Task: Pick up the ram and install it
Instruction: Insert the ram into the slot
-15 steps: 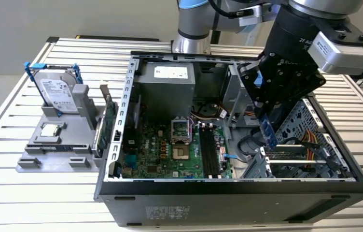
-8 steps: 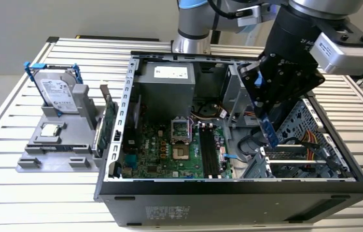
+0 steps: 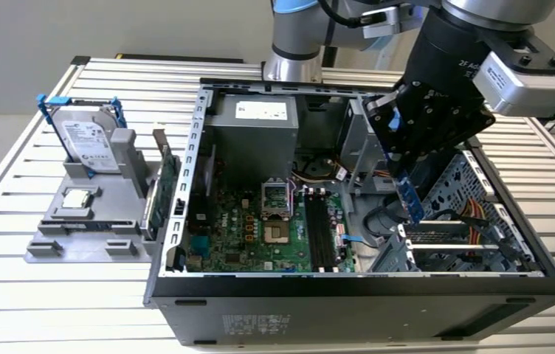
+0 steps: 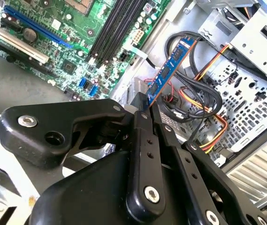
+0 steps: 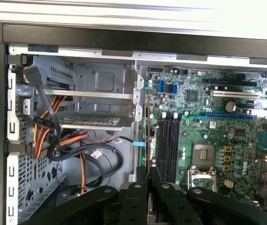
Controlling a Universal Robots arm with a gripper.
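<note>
My gripper [image 3: 407, 175] is shut on the ram [image 3: 412, 198], a slim blue stick with dark chips that hangs below the black fingers inside the open computer case [image 3: 356, 284]. In the second wrist view the ram [image 4: 171, 68] juts out from the gripper [image 4: 147, 107] over a bundle of cables. The first wrist view shows the ram [image 5: 147, 136] edge-on as a thin strip beyond the gripper [image 5: 148, 172], just beside the black memory slots [image 5: 169, 140]. The slots [image 3: 322, 232] lie on the motherboard, toward the exterior view's left of the held stick.
A metal drive cage [image 3: 460, 236] and orange and black cables [image 5: 77, 150] sit under and beside the ram. The power supply [image 3: 253, 133] fills the case's back. Outside, on the exterior view's left, a grey holder carries a hard drive [image 3: 91, 144], a silver chip [image 3: 79, 198] and a green card [image 3: 164, 195].
</note>
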